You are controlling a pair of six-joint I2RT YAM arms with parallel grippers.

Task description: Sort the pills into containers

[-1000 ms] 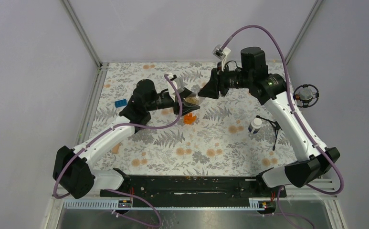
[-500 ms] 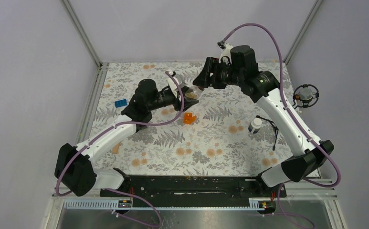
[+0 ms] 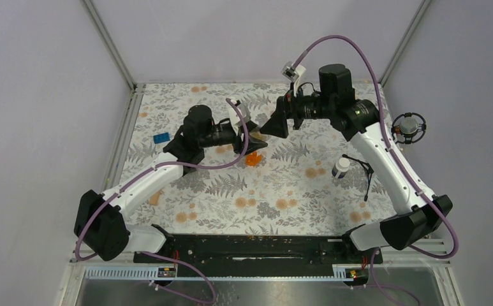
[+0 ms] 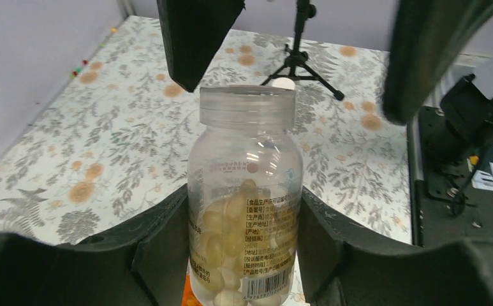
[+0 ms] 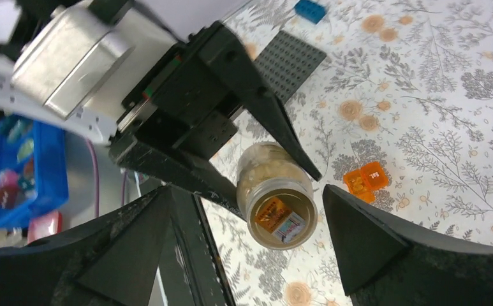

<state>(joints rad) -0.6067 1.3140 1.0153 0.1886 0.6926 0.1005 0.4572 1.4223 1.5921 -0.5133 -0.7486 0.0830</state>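
The clear pill bottle [image 4: 245, 197], cap seemingly on, is clamped in the left gripper [image 4: 243, 220] above the orange box [image 5: 365, 182]. The right gripper [image 5: 247, 191], jaws wide, has just backed off the cap, probably re-gripping to unscrew it.

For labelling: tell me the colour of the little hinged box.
The box is orange; clearest in right wrist view.

The left arm [image 3: 161, 175]'s jaws clamp the clear bottle [image 4: 245, 197] while the right arm [image 3: 384, 153]'s jaws face it, spread wide.
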